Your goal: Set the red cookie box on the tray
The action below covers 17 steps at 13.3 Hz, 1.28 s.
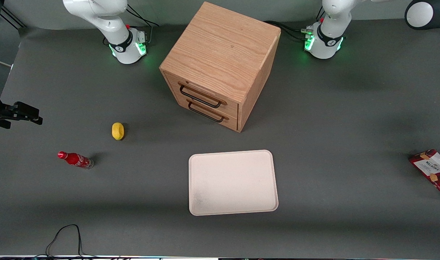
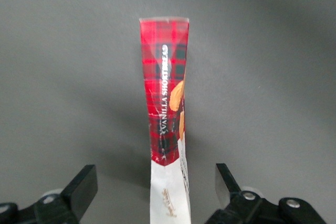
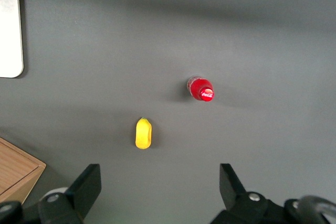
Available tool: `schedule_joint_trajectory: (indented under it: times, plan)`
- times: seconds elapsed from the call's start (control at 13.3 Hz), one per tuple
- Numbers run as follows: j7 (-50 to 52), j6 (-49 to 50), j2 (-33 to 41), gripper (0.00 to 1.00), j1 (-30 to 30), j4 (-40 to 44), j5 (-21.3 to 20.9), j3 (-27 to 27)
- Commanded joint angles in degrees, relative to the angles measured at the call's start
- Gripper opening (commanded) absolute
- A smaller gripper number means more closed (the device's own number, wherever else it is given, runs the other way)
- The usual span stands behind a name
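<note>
1. A dark grey table point(image 1: 331, 119) fills the room's working area, with everything below resting on it.
2. A wooden two-drawer cabinet point(image 1: 221, 54) stands near the middle of the table, farther from the front camera than the tray. It is turned at an angle, and each drawer front carries a black wire handle.
3. The tray point(image 1: 232, 182), pale cream with rounded corners and a low rim, lies flat in front of the cabinet and nearer to the front camera. One corner is smudged grey. Nothing lies on it.
4. The red cookie box point(image 1: 433, 172) stands on a narrow side at the working arm's end of the table, well apart from the tray, and is partly cut off by the picture's edge. It is dark red tartan with a white label panel and tan cookie pictures. In the left wrist view its narrow side point(image 2: 167, 114) faces the camera, printed with white lettering.
5. The gripper point(image 2: 156, 184) hovers directly above the cookie box. Its two black fingers point(image 2: 83, 184) are spread wide, one on each side of the box, and neither touches it.
6. A small red soda bottle point(image 1: 75, 159) stands toward the parked arm's end of the table.
7. A small yellow object point(image 1: 117, 130) sits near the bottle, a little farther from the front camera.
</note>
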State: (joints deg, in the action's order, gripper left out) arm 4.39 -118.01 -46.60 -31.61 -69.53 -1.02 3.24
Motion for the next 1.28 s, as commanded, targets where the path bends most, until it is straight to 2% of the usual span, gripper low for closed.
schedule_joint_trajectory:
  times: [0.0,0.15,0.45,0.53,0.6,0.68,1.05,1.13,1.2]
  plan:
    - [1.5,-3.18,-1.65,1.0,0.41,-0.61,0.32,-0.34]
    - [2.47,-5.82,-3.58,1.0,0.85,-0.09,0.23,-0.26]
    - [2.47,-5.13,-4.46,0.99,0.76,2.37,0.23,-0.26]
    - [2.38,-5.3,-4.9,0.98,0.58,2.64,0.23,-0.26]
    - [2.38,-5.31,-5.08,0.93,0.58,2.64,0.23,-0.26]
    - [2.38,-5.13,-5.0,0.82,0.58,2.64,0.23,-0.26]
    - [2.38,-5.04,-5.0,0.1,0.67,2.47,0.23,-0.26]
    - [2.38,-4.95,-5.0,0.01,0.67,2.47,0.23,-0.26]
    - [2.38,-4.87,-5.0,0.0,0.67,2.47,0.23,-0.26]
